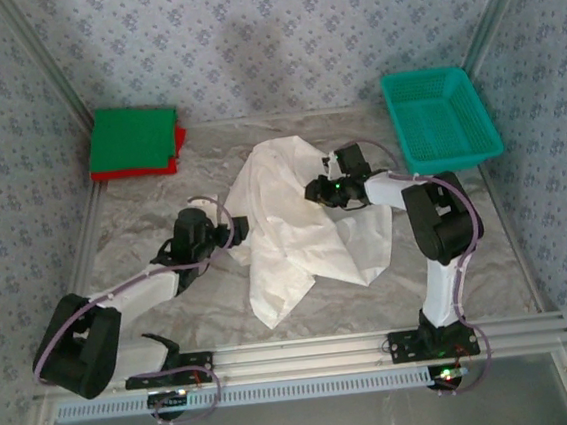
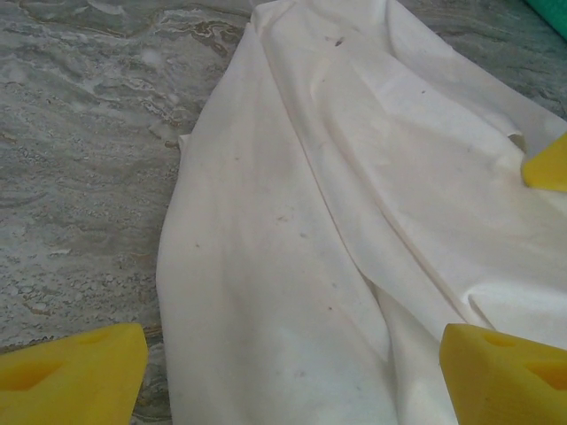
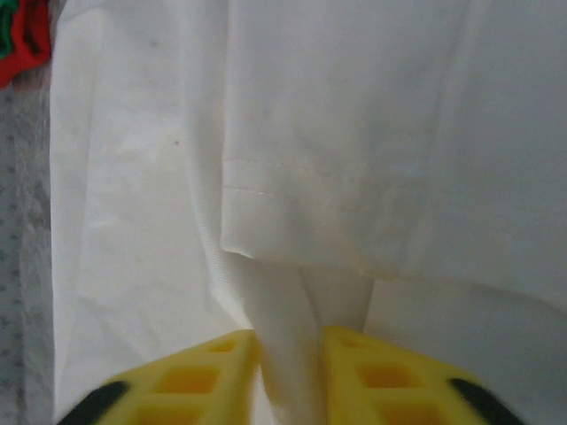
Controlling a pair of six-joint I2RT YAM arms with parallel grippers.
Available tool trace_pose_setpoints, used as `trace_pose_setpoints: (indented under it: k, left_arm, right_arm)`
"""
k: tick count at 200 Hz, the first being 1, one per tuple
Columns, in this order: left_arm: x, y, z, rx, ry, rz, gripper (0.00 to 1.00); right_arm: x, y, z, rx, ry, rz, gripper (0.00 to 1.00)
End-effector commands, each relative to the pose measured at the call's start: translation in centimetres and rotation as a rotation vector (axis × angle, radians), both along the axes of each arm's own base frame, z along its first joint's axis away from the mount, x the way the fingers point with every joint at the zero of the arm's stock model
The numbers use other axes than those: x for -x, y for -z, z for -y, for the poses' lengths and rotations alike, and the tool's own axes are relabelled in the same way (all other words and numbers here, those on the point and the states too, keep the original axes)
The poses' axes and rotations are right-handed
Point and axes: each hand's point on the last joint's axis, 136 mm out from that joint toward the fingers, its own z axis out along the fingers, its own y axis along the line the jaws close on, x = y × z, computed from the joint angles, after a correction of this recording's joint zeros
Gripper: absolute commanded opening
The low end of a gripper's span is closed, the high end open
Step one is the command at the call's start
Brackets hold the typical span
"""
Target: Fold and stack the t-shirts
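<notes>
Right gripper [image 3: 288,345] is closing on a raised fold of the off-white shirt [image 3: 310,133], the cloth between its two yellow fingers [image 3: 372,376]. Just above the fingers, the right wrist view shows a stitched hem running across the plain cloth. From overhead, this gripper [image 1: 324,191] sits on the upper right part of the shirt [image 1: 296,241], which lies wrinkled and spread over the middle of the table [image 1: 143,216].

The left gripper [image 1: 233,232] is at the shirt's left edge. Its jaws stand wide apart and hold nothing, and the left wrist view shows the gripper [image 2: 292,341] over the cloth [image 2: 354,177], which carries a few small dark specks. The marbled tabletop [image 2: 80,133] is beside it.

At the far left corner a green shirt [image 1: 134,136] lies folded square on top of a red shirt [image 1: 129,173]. A teal mesh basket [image 1: 445,117] stands at the far right, apart from the cloth.
</notes>
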Motion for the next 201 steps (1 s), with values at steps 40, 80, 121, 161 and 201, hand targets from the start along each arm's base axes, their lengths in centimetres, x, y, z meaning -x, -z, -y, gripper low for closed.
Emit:
trace_pose_setpoints:
  k: [40,80,121,161,201]
  left_arm:
    - [-0.2,-1.4,-1.3,0.004,-0.064,0.059,0.83]
    - [0.2,-1.6,-2.0,-0.016,-0.081,0.066,0.83]
    - [0.3,-1.5,-2.2,-0.029,-0.082,0.062,0.83]
    - [1.5,-0.6,-1.5,-0.036,-0.02,-0.017,0.83]
    - [6.4,-2.2,0.2,-0.013,0.092,-0.106,0.83]
  right_arm:
    - [-0.2,-7.9,2.9,0.02,0.053,0.12,0.0]
    - [0.4,-12.2,9.5,0.118,0.191,0.165,0.0]
    - [1.7,-10.7,16.8,0.291,0.34,0.097,0.0]
    - [1.8,-9.0,21.1,0.476,0.437,0.086,0.09]
    - [1.6,-10.9,19.2,0.456,0.368,0.15,0.4]
